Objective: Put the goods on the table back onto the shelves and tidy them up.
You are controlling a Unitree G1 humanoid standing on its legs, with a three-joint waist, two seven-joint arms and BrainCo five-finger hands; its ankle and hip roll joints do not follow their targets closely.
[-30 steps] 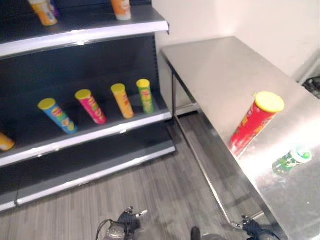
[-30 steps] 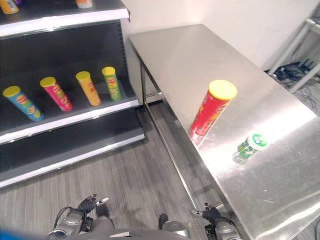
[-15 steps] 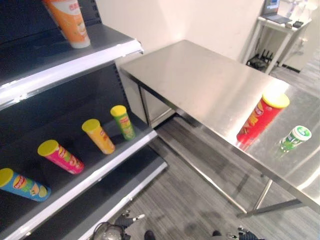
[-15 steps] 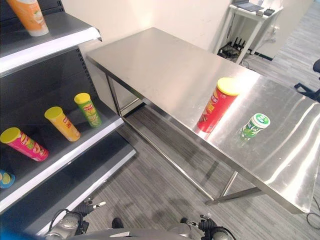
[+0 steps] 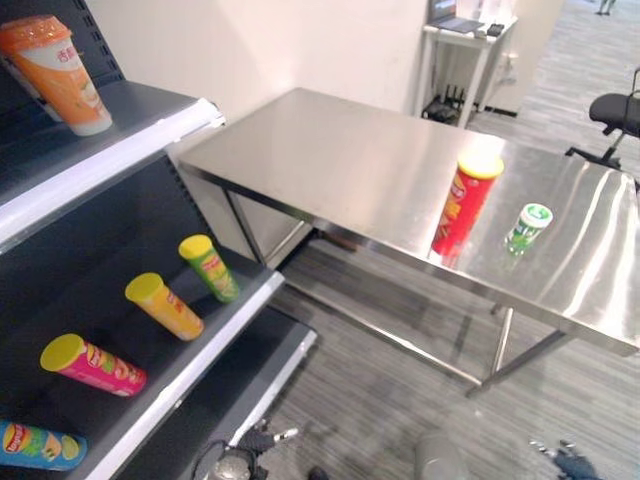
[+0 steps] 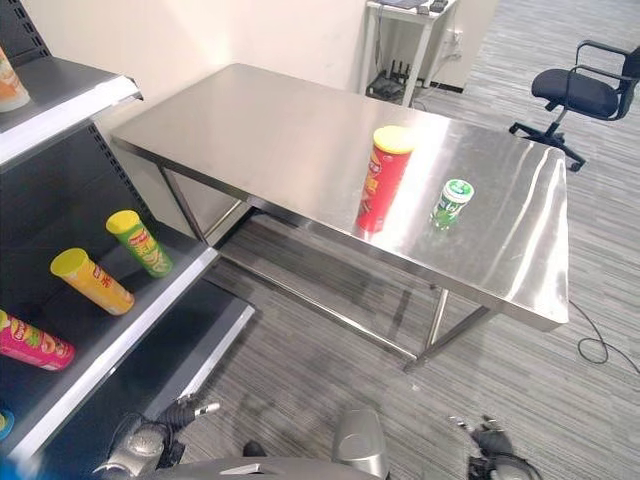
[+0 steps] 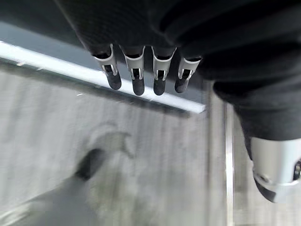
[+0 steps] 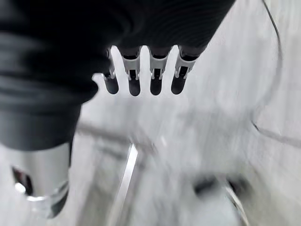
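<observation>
Red can (image 6: 384, 178) and green-capped bottle (image 6: 451, 203), upright on table (image 6: 250, 130), now sit farther off as the view swings; left hand (image 7: 136, 77) and right hand (image 8: 141, 75) relaxed, empty—no pickup begun.

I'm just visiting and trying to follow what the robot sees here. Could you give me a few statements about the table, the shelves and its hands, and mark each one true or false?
1. A red can with a yellow lid stands upright on the steel table. True.
2. The small green bottle is on the shelf. False: it stands on the table beside the red can.
3. The left hand holds a can. False: its fingers hang straight over the floor, holding nothing.
4. The right hand is open and empty. True.
5. A green can and a yellow can sit side by side on the shelf. True.
</observation>
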